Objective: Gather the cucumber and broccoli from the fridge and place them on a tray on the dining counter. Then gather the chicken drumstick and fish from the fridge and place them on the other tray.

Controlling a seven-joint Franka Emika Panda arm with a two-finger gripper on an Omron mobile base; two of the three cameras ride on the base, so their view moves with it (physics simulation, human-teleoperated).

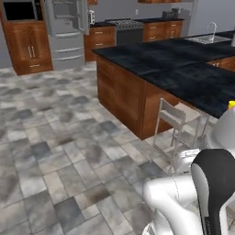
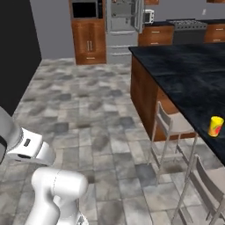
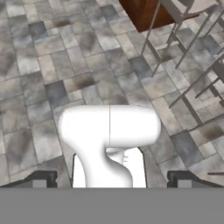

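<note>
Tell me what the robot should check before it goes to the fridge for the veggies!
1. Claw open with nothing in it: ok; both tips stand wide apart over the floor.
2. Fridge in sight: ok, at the far wall.
3. Fridge door open: looks ok, one upper door seems swung out.
4. Cucumber and broccoli spotted: cannot tell, the fridge is too far away.
5. Floor path to the fridge: ok, bare tiles; the chairs stay beside the dining counter.
6. Trays on the dining counter: cannot tell; just a yellow cup shows on it.
</note>
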